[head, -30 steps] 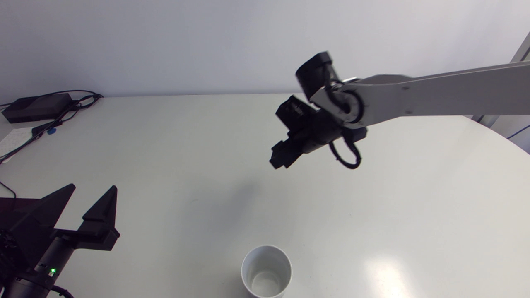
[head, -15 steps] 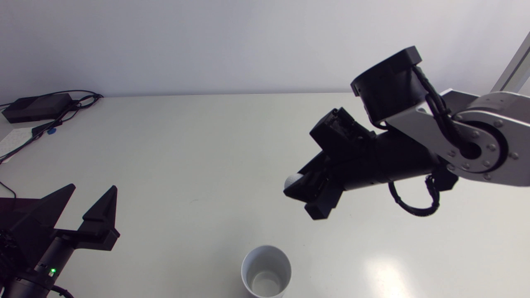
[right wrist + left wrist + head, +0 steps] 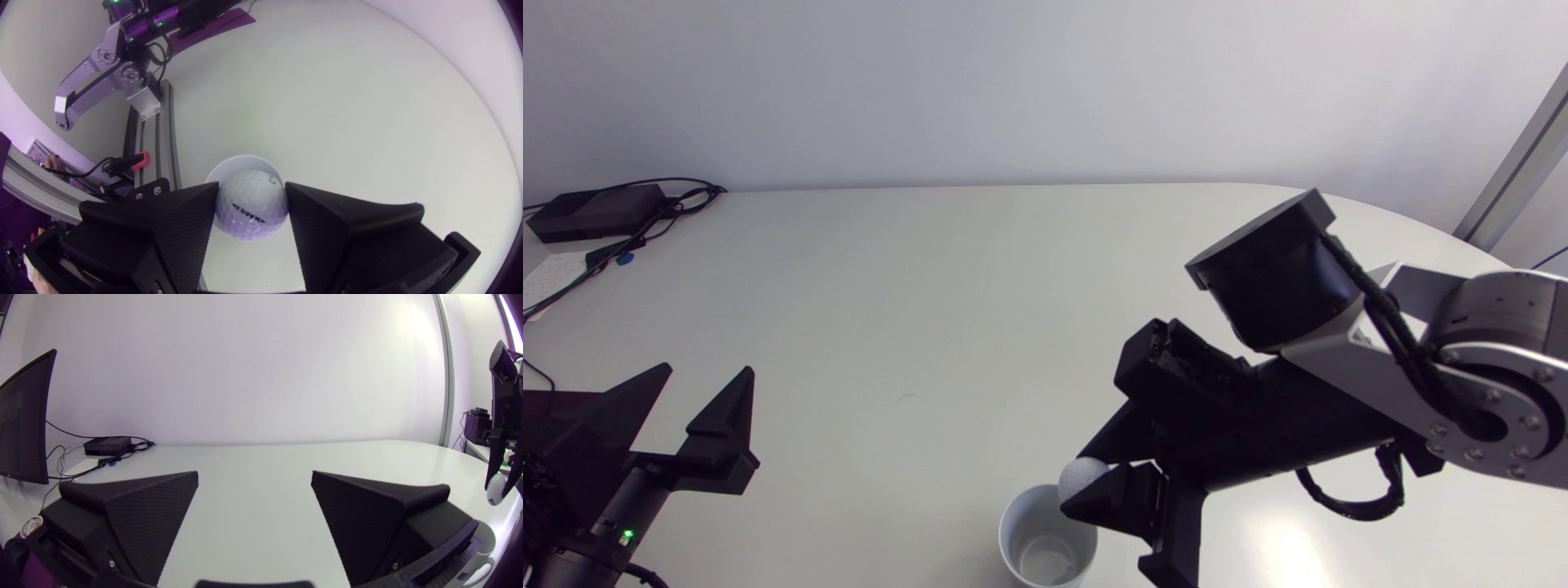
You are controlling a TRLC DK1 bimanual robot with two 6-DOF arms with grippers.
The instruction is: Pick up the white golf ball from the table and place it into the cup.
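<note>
Over the last 1 second the right arm has swung from the far middle of the table [image 3: 915, 278] to its near edge, bringing the ball along, while the left arm has not stirred.

That white table takes up much of the head view below the wall. The right arm comes in from the right side, a silver link with a fat black joint, angled down toward the near edge. Its right gripper [image 3: 1081, 482] is clamped on the golf ball [image 3: 1081, 474]; the right wrist view shows the 2 wedge fingers pressing the ball [image 3: 251, 206] from both sides, the dimpled surface bulging out between them.

The left gripper [image 3: 706, 370] sits low at the near left corner, its 2 fingers spread wide with bare tabletop showing between them in the left wrist view [image 3: 254, 473].

The cup [image 3: 1006, 531] stands upright at the near edge, white, mouth open. The ball hangs just above it, clear of the rim; from the right wrist view the cup's rim [image 3: 241, 157] rings the ball from behind, so the ball sits right over the mouth. The left wrist view catches the ball [image 3: 495, 489] far off to the right, pinched at the fingertips.

At the far left corner lies a black box [image 3: 596, 211] with cables [image 3: 645, 224] trailing from it.
</note>
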